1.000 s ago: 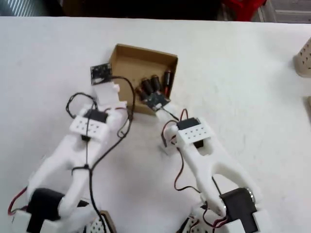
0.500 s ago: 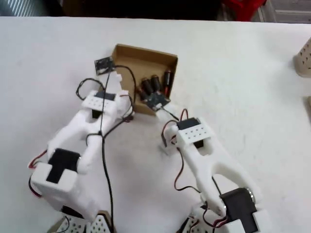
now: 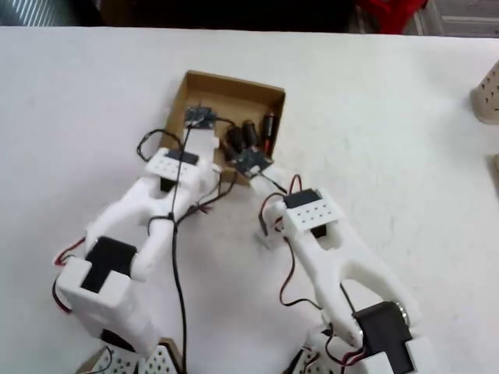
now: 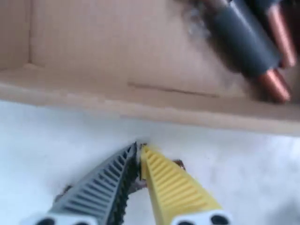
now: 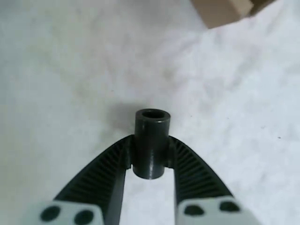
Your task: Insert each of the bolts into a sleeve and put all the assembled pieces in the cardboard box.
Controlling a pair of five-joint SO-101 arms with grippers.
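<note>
Just outside the cardboard box's (image 4: 93, 101) near wall, the left gripper (image 4: 139, 153) is pressed together tip to tip. A brownish bit beside it is too hidden to identify. Inside the box lie assembled pieces (image 4: 248, 51), partly cut off. Farther right, the right gripper (image 5: 150, 143) pinches an upright black sleeve (image 5: 151, 124) above the white table (image 5: 70, 56).

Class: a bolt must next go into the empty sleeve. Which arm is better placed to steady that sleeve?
Right: the right gripper clamps the sleeve, its bore empty. The left gripper is shut beside the cardboard box.
</note>
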